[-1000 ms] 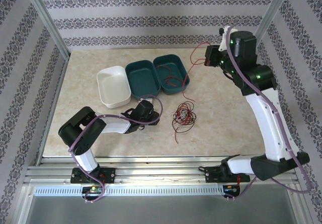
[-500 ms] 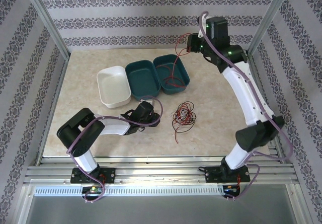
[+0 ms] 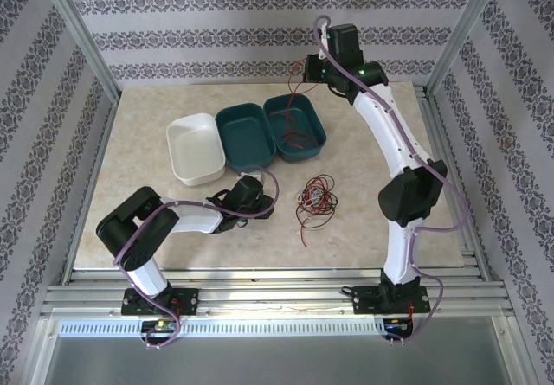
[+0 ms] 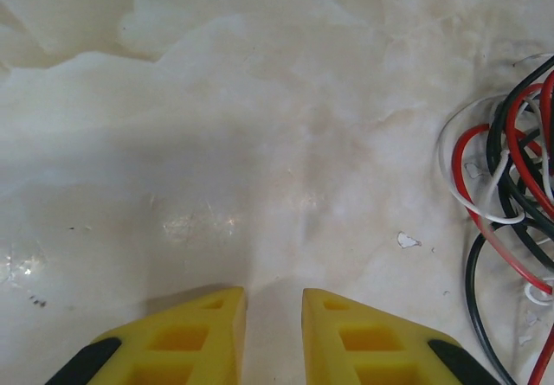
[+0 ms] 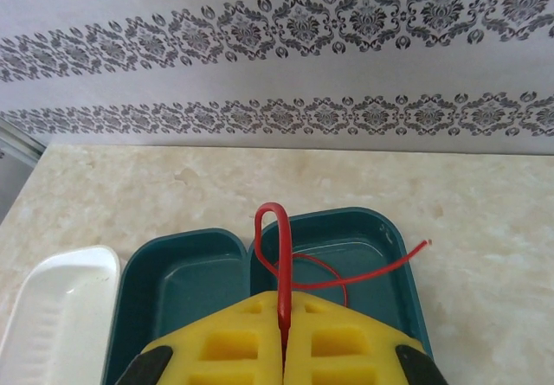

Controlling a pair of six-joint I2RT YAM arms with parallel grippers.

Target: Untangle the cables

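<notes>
Seen from above, the right fingers (image 3: 312, 72) hung high over the far teal tray (image 3: 322, 141), pinching a red wire (image 3: 297, 99) whose tail trailed down into it. The remaining cables (image 3: 316, 199) lay in a loose knot on the desk (image 3: 362, 135), well apart from the trays. The left fingers (image 3: 262, 202) sat low beside that knot.

At the left wrist, the left fingers (image 4: 227, 316) stood slightly apart over bare desk, holding nothing. The cables (image 4: 506, 186) sat off to the right, and their red, black and white crossings were clear here where the overhead view blurred them.

At the right wrist, the right fingers (image 5: 303, 326) were pressed together on the red wire (image 5: 270, 229), which looped up above the tips. Its free end arched past the teal tray (image 5: 396, 229) rim. Being springy, the wire could flop outside on release, or slip early from so fine a pinch. The height of the drop showed only from overhead.
</notes>
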